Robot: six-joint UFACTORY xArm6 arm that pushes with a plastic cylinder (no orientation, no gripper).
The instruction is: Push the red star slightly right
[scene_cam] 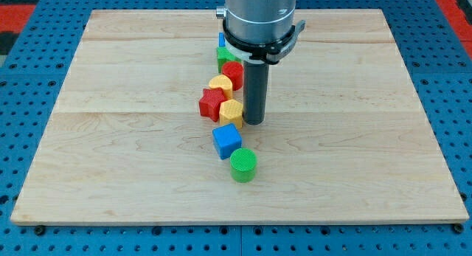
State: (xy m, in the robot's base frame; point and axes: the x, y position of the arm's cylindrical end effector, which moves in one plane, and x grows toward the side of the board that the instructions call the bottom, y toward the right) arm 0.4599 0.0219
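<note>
The red star point(211, 104) lies near the middle of the wooden board point(110, 138), in a column of blocks. My tip point(254, 122) stands on the board to the star's right, with a yellow block point(231, 112) between them. The tip is just right of that yellow block, close to touching it. A second yellow block point(220, 84) sits directly above the star, and a red cylinder point(234, 74) is above that.
A blue cube point(226, 140) and a green cylinder point(243, 165) lie below the star. A green block point(224, 57) and a blue block point(220, 40) sit at the column's top, partly hidden by the arm. Blue pegboard point(29, 64) surrounds the board.
</note>
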